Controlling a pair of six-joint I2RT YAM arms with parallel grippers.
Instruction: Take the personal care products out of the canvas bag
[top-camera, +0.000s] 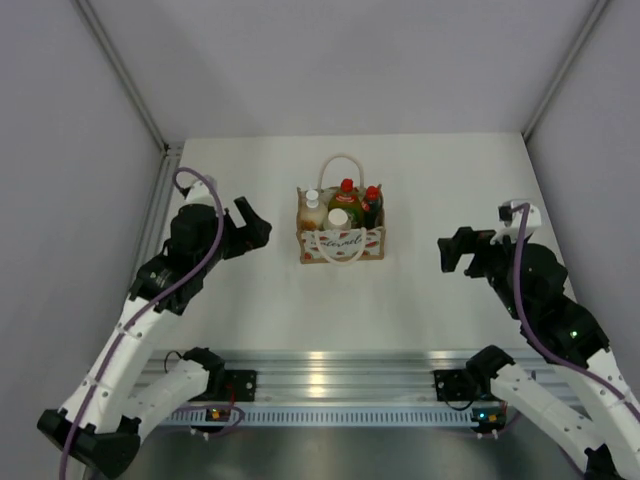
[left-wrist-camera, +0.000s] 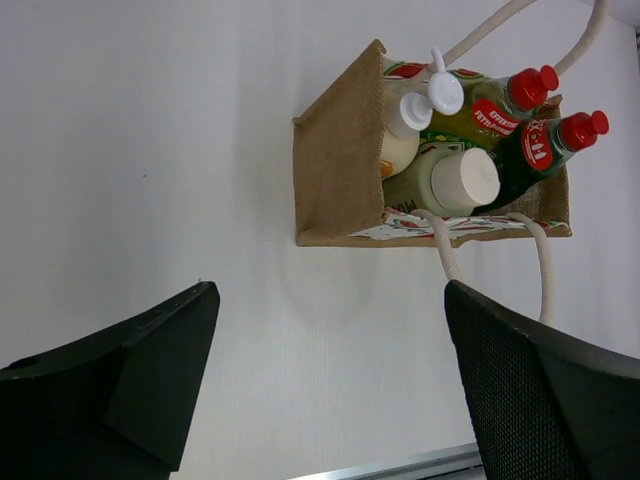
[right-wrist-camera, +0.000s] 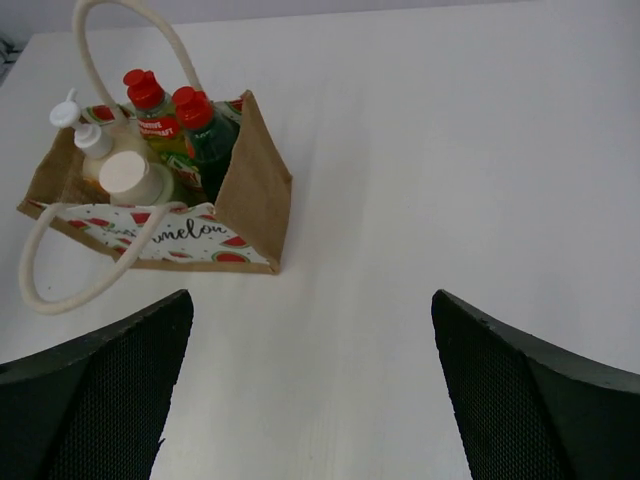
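Observation:
The canvas bag (top-camera: 341, 243) stands upright mid-table, its back rope handle up. Several personal care products stand inside: a cream bottle with a white nozzle (top-camera: 312, 208), a yellow-green red-capped bottle (top-camera: 346, 190), a dark green red-capped bottle (top-camera: 372, 200) and a pale white-capped cylinder (top-camera: 338, 218). My left gripper (top-camera: 252, 228) hovers open left of the bag, apart from it. My right gripper (top-camera: 455, 250) hovers open to the bag's right, also apart. The left wrist view shows the bag (left-wrist-camera: 340, 160) beyond the open gripper (left-wrist-camera: 330, 290). In the right wrist view the bag (right-wrist-camera: 250, 180) lies beyond the open gripper (right-wrist-camera: 311, 298).
White table (top-camera: 420, 170) enclosed by grey walls at left, right and back. A metal rail (top-camera: 340, 365) with the arm bases runs along the near edge. One rope handle (right-wrist-camera: 60, 290) droops over the bag's front panel.

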